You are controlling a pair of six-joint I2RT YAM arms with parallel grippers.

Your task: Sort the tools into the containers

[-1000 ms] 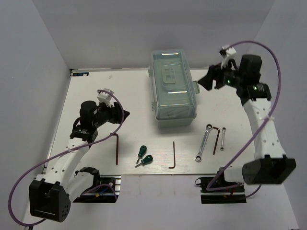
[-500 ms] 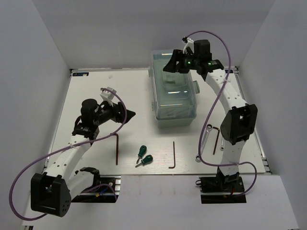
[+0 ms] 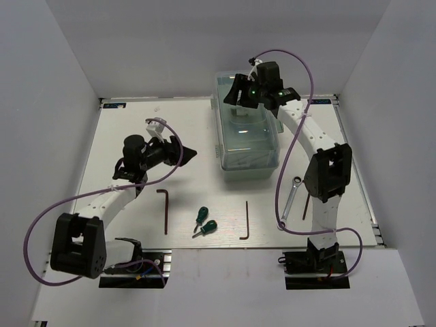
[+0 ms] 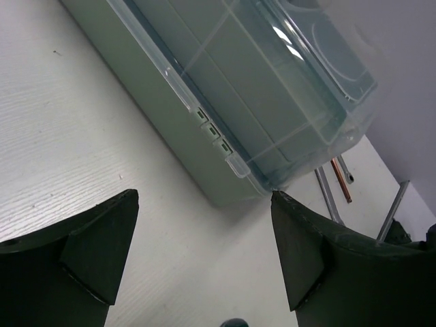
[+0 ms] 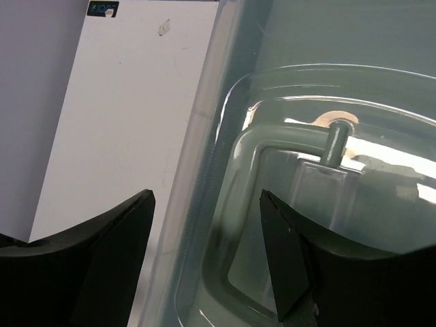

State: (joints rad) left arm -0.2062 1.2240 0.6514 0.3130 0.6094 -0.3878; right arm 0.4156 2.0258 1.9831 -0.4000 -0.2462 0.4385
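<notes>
Mint-green toolbox (image 3: 248, 146), lid shut, sits by the table's (image 3: 136, 122) far edge, right of centre. Right gripper (image 3: 236, 93) hovers over the box's far end, jaws spread, holding nothing. Left gripper (image 3: 185, 153) hangs left of the box, jaws wide and empty. Two green screwdrivers (image 3: 203, 221), hex keys (image 3: 165, 210) and a wrench (image 3: 291, 194) lie along the near edge.

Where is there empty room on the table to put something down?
The far-left table is bare, between the toolbox and the left edge. The near strip is crowded: hex keys, screwdrivers, wrench.
</notes>
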